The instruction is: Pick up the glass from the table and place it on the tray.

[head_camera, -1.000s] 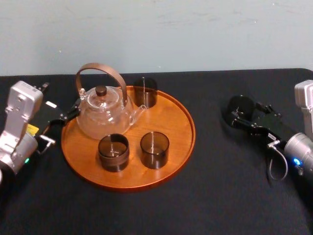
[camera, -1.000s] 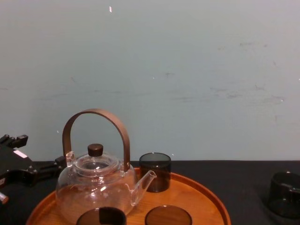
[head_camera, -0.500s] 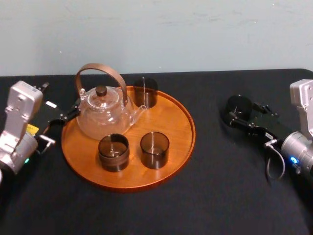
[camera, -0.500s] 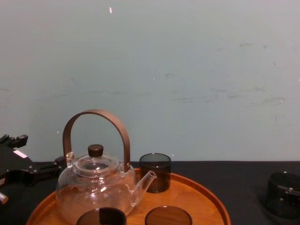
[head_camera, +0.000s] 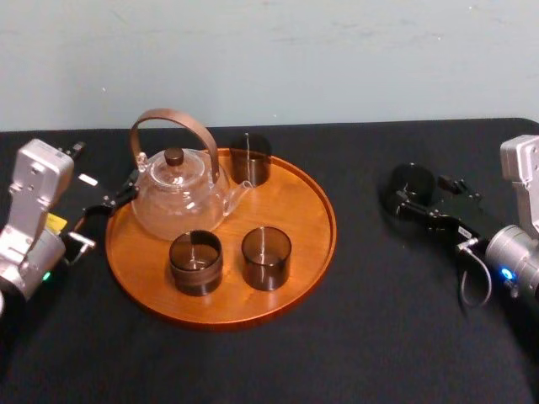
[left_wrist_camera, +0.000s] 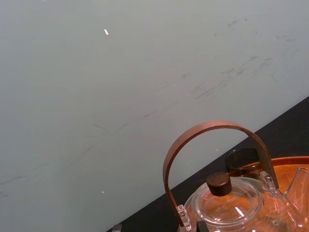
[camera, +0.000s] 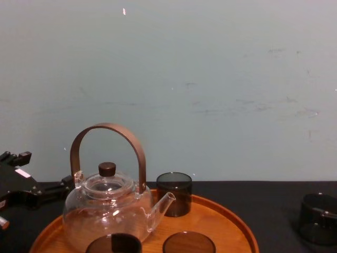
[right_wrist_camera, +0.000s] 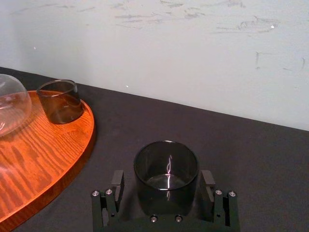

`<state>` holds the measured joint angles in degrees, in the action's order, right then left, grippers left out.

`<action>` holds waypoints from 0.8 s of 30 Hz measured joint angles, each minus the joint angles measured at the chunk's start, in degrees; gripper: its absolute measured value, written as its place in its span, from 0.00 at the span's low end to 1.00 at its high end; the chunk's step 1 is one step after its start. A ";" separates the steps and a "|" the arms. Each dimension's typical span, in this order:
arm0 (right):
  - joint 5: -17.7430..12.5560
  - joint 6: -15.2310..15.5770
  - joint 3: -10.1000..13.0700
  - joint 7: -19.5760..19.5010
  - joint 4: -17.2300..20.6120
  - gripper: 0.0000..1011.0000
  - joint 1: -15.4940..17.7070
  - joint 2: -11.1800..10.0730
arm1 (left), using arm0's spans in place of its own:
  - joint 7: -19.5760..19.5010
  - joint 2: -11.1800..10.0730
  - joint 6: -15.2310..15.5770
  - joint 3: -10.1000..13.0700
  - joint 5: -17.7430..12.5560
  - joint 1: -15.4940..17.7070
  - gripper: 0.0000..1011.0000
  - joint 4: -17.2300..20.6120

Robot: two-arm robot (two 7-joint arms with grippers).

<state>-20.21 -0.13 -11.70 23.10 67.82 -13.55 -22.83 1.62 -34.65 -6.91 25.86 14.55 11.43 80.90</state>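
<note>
A dark smoked glass [head_camera: 414,183] stands on the black table [head_camera: 379,328], to the right of the round wooden tray [head_camera: 295,206]. My right gripper [head_camera: 410,197] is open and straddles it. In the right wrist view the glass [right_wrist_camera: 166,170] sits between the two fingers [right_wrist_camera: 117,183], with a small gap on each side. The chest view catches the glass [camera: 317,219] at its lower right. My left gripper [head_camera: 109,202] rests open at the tray's left rim, holding nothing.
On the tray stand a clear glass teapot [head_camera: 177,198] with a brown arched handle and three dark glasses, one at the back [head_camera: 250,158] and two in front [head_camera: 195,262] [head_camera: 266,257]. The tray's right edge is bare. A pale wall rises behind the table.
My right gripper has shifted slightly around the glass, which still stands on the table. The left arm and the things on the tray have not moved.
</note>
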 joint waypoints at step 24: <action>1.45 -0.84 -1.11 0.72 -8.45 0.99 -6.29 2.47 | 0.00 0.00 0.00 0.00 0.00 0.00 0.99 0.00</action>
<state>-18.76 -0.97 -12.81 23.82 59.37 -19.84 -20.36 1.62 -34.64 -6.91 25.86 14.55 11.43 80.90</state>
